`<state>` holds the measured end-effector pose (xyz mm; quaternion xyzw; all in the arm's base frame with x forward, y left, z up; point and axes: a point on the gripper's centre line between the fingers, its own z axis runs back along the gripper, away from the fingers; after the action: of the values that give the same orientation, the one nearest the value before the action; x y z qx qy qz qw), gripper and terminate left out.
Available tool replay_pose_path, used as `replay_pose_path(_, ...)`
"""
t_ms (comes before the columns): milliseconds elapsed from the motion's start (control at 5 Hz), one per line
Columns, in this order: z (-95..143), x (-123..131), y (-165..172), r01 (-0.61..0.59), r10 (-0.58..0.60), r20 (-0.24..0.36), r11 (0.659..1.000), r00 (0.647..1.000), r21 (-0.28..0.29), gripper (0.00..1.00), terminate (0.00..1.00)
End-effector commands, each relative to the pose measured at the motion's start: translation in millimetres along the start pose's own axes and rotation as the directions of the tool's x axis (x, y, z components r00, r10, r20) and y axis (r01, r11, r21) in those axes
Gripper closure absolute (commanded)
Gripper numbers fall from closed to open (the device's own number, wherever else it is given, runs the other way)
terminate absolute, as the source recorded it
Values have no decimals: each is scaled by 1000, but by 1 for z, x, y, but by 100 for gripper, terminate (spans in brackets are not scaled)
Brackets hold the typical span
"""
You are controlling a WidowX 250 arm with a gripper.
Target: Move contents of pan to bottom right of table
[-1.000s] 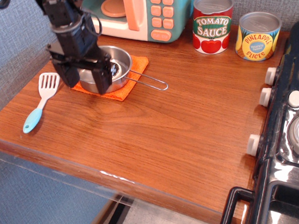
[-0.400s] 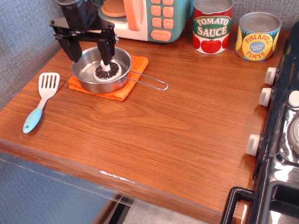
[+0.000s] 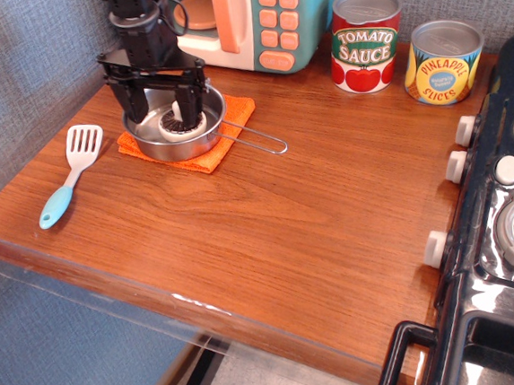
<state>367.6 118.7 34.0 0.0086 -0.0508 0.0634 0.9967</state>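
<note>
The small steel pan (image 3: 165,150) sits on an orange cloth at the back left of the wooden table (image 3: 288,235), its wire handle (image 3: 257,143) pointing right. The mushroom (image 3: 179,127) lies in the pan, dark gills up, white rim showing. My gripper (image 3: 163,113) hangs straight over the pan, open. Its two black fingers reach down into the pan, one left of the mushroom and one at its right edge. I cannot tell whether the fingers touch the mushroom.
An orange cloth (image 3: 235,115) lies under the pan. A white and blue spatula (image 3: 71,173) lies to the left. A toy microwave (image 3: 251,17) stands behind, with a tomato sauce can (image 3: 366,41) and a pineapple can (image 3: 444,62). A black toy stove (image 3: 503,225) fills the right edge.
The gripper moved from the pan's front left to above its middle, then dropped lower so the open fingers now reach into the pan beside the mushroom. The pan and mushroom stayed put.
</note>
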Motion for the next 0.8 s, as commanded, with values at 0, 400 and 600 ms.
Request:
replay_pose_path(0, -9, -1, -3, -17, 17, -35, 1000, 999, -4, 0, 0)
replay_pose_path(400, -6, -2, -6, -3, 2, -14, 1000, 1000, -8, 100, 0)
replay_pose_path(600, 24, 8, -11, 22, -22, 82, 1000, 996, -8, 100, 0)
